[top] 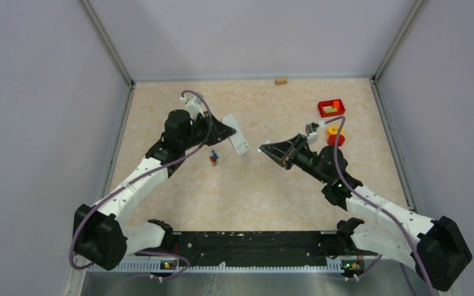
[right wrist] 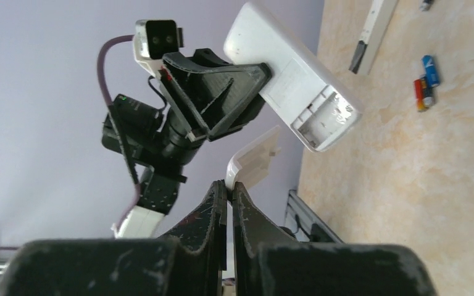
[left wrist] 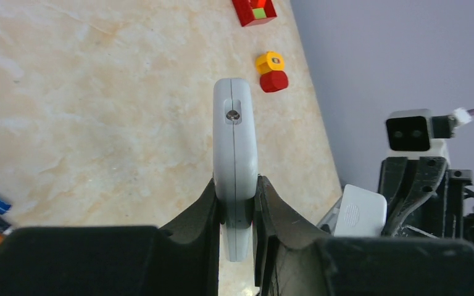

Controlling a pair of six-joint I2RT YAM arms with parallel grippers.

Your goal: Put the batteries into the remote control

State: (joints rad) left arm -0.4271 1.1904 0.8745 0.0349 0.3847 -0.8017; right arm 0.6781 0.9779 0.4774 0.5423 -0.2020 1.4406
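Remote control: off the table, clamped edge-on between the fingers of my left gripper, jaws narrowed to its thickness. In the right wrist view its back faces me, with the battery bay open at the lower end. Batteries: a small cluster lying on the table, just below the held remote. My right gripper is pinched tight on a thin white cover, near the remote but apart from it. Red tray and yellow and red blocks sit at far right.
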